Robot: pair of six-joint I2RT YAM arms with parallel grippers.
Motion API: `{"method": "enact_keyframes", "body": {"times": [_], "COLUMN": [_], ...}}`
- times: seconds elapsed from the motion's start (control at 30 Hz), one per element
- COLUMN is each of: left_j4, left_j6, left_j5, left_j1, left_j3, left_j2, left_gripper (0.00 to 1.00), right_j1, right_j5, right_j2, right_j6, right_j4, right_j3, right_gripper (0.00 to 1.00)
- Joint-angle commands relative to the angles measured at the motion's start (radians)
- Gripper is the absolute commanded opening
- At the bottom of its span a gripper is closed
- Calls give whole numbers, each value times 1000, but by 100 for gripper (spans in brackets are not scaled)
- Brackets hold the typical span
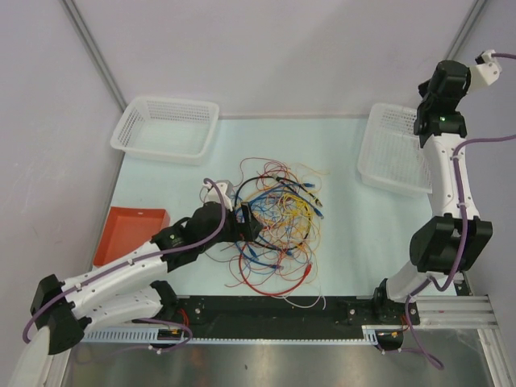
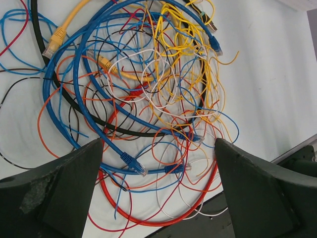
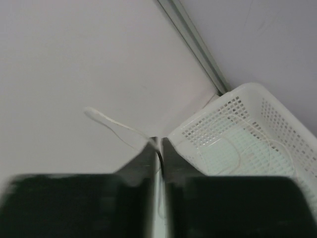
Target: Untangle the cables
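The cables [image 1: 278, 226] lie in a tangled pile at the table's middle: thin red, blue, yellow, orange, black and white wires with small plug tips. My left gripper [image 1: 246, 222] hovers at the pile's left edge. In the left wrist view the gripper [image 2: 158, 198] is open and empty, and the cables [image 2: 148, 84] spread between and beyond its fingers [image 2: 54, 188]. My right gripper [image 1: 438, 82] is raised high over the right basket. In the right wrist view it [image 3: 159, 144] is shut on a thin white wire [image 3: 116, 124] that sticks out to the upper left.
A white mesh basket [image 1: 165, 129] stands at the back left and another [image 1: 391, 149] at the back right; the right one [image 3: 247, 134] holds a thin white wire. A red tray [image 1: 129, 234] lies at the left edge. A black rail [image 1: 266, 310] runs along the near edge.
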Motion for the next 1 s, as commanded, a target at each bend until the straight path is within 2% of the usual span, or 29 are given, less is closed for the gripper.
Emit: {"method": "enact_keyframes", "body": {"times": [0.0, 0.1, 0.2, 0.3, 0.4, 0.57, 0.63, 0.73, 0.77, 0.8, 0.97], "left_j4": [54, 54, 40, 23, 8, 5, -12, -52, -66, -86, -32], "left_j6": [-19, -21, -27, -36, -40, -22, -10, 13, 16, 18, 32], "left_j5": [10, 10, 13, 16, 12, -48, -67, -38, -27, -13, 74], "left_j1": [7, 7, 7, 7, 7, 7, 20, 68, 82, 97, 125], "left_j3": [9, 13, 27, 38, 47, 59, 73, 120, 133, 141, 125], "left_j2": [9, 16, 30, 42, 47, 13, 4, 28, 41, 65, 139], "left_gripper": [100, 100, 100, 100, 100, 100, 100, 100, 100, 100, 96], "right_j1": [-5, -8, -13, -13, -2, 121, 249, 442, 487, 586, 798], "right_j5": [-27, -2, 16, 25, -56, -191, -303, -360, -357, -346, -305], "right_j2": [50, 70, 64, 38, -18, -215, -260, -311, -334, -349, -475], "right_j6": [-26, -4, 14, 52, 138, 171, 120, 7, -12, -35, -87], "right_j4": [0, -38, -59, -57, -46, 85, 127, 64, 38, 2, -57], "right_j3": [-15, -44, -67, -66, -76, -277, -337, -394, -424, -446, -625], "right_gripper": [36, 65, 77, 84, 83, 82, 81, 80, 80, 80, 77]}}
